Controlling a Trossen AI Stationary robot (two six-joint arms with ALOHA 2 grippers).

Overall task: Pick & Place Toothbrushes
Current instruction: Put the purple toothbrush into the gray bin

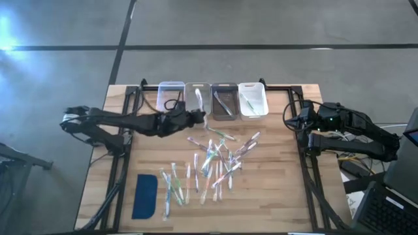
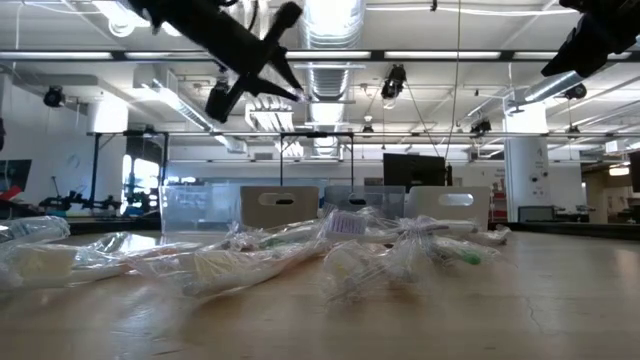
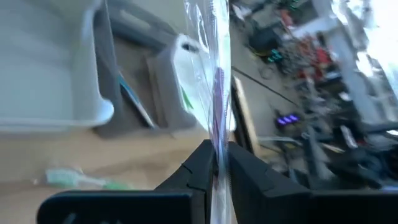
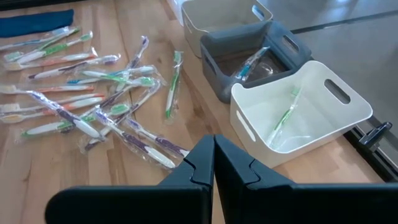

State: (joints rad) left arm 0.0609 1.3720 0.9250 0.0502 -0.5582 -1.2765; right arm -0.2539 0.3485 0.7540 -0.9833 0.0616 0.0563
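carrying step now: my left hand [image 3: 216, 171] grips a wrapped purple toothbrush [image 3: 217, 93] above the bins [image 1: 198, 99], my clenched right hand [image 4: 213, 163] idle; next, lower and release it.

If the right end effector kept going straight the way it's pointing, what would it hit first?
Probably the wrapped toothbrushes lying just ahead of the shut right end effector, or the white bin beside them; depth is unclear.
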